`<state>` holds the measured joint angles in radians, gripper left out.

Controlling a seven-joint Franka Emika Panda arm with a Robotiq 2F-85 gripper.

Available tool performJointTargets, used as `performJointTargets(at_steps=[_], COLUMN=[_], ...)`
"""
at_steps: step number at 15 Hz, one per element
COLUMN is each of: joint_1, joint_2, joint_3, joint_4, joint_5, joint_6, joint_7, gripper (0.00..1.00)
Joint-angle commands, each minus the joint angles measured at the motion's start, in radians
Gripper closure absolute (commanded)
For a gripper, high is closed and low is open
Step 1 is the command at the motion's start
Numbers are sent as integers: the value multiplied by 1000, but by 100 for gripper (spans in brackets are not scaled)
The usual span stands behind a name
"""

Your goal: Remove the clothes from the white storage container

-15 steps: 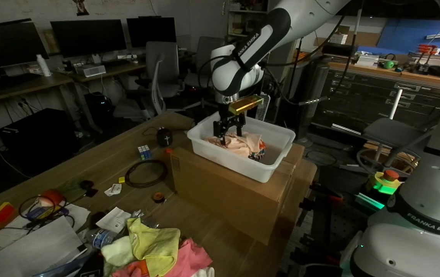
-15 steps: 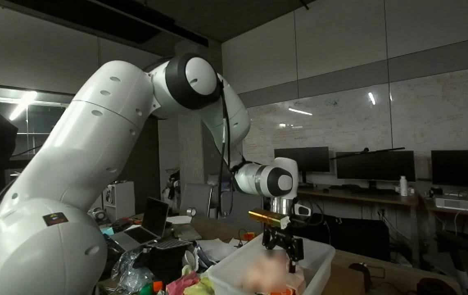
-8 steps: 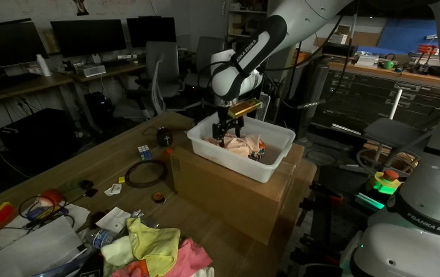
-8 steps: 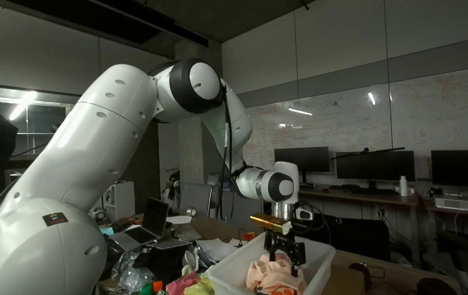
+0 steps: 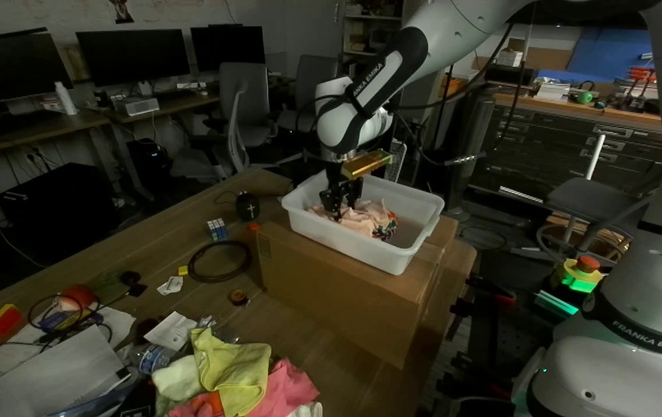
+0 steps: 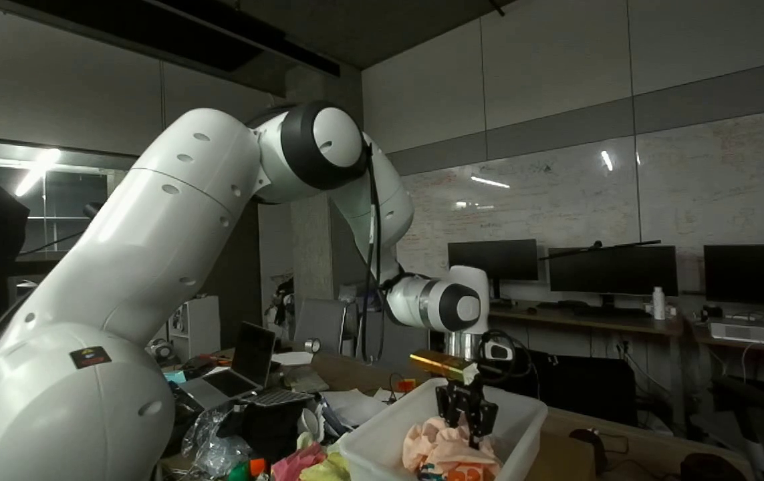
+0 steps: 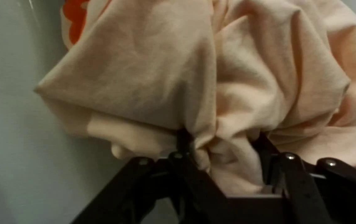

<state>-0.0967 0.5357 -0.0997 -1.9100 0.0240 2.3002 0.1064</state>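
Peach clothes (image 5: 368, 219) with an orange and dark pattern lie crumpled inside the white storage container (image 5: 359, 250). My gripper (image 5: 345, 212) reaches down into that container from above. In the wrist view, folds of the peach fabric (image 7: 153, 62) bunch up and fill the space between the two fingers (image 7: 184, 140), pressed from both sides. The gripper (image 7: 223, 141) is closing on this fabric, with its jaws still about half open. The fingertips are partly sunk in the folds. The cloth still rests in the container, whose smooth grey-white surface (image 7: 6, 118) shows beside it.
A cardboard box (image 5: 342, 295) on the wooden table supports the container. Yellow cloth (image 5: 238, 370) and pink cloth (image 5: 289, 387) lie heaped near the table's front. A coiled cable (image 5: 191, 263), a puzzle cube (image 5: 217, 230) and a dark round object (image 5: 247, 207) sit beside the box.
The gripper has sunk slightly lower into the container. Its fingers have drawn closer together, gathering the peach cloth between them.
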Motion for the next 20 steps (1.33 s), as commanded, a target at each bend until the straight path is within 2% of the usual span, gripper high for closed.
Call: performJointTargets(at_steps=[1, 3, 5, 10, 16, 20], joint_1=[-5, -12, -18, -38, -46, -35], joint_2=[10, 2, -14, -99, -343, -524], joint_3=[7, 17, 29, 56, 52, 45], joint_4=[25, 21, 11, -41, -161, -221], joint_5=[5, 16, 29, 75, 140, 198], joint_6=[9, 12, 18, 49, 144, 160], joint_7=[-21, -45, -72, -155, -177, -180], gripper=[80, 93, 99, 96, 97, 97])
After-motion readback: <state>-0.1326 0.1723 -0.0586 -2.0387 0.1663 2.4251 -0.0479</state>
